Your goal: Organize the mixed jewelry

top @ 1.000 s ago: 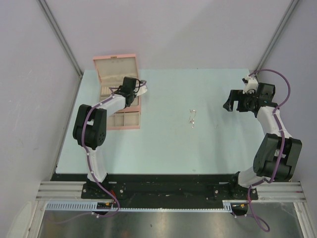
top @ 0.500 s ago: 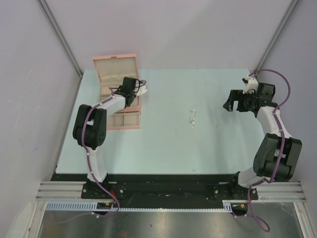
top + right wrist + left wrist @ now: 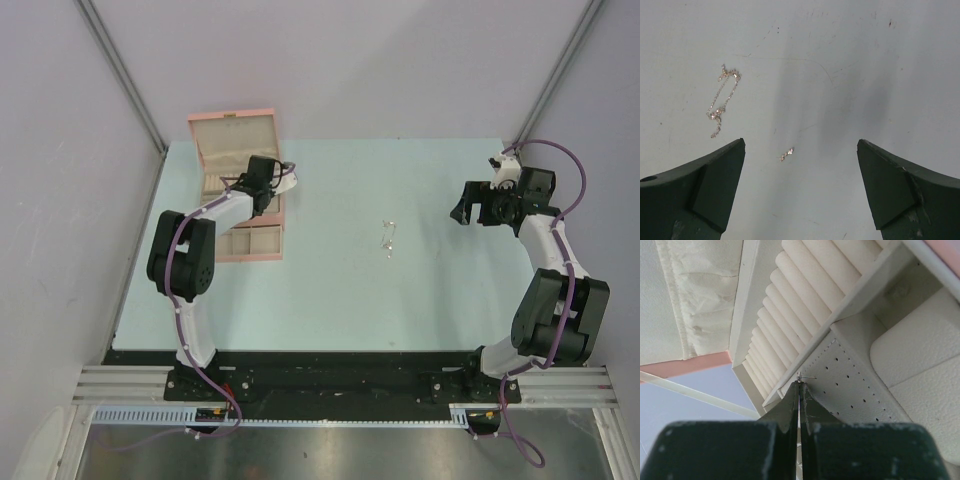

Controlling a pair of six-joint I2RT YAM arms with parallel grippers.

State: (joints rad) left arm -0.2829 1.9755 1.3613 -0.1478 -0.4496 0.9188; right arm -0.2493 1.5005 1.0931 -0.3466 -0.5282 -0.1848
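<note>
The mixed jewelry [image 3: 388, 238] lies as tiny silvery pieces on the pale table, mid-right. The right wrist view shows a thin chain [image 3: 722, 97] and a small separate piece [image 3: 786, 154]. My right gripper [image 3: 462, 208] hovers to the right of them, open and empty [image 3: 801, 142]. My left gripper [image 3: 258, 185] is over the open pink box [image 3: 250, 255]. In the left wrist view it is shut [image 3: 799, 385] on a tiny silvery stud earring [image 3: 805, 377], held at the edge of the box's perforated cream pad [image 3: 855, 375].
The box's lid [image 3: 232, 135] stands open at the back left. Inside are cream ring rolls [image 3: 800, 305] and padded compartments [image 3: 920, 350]. Grey walls close in the table on the left, back and right.
</note>
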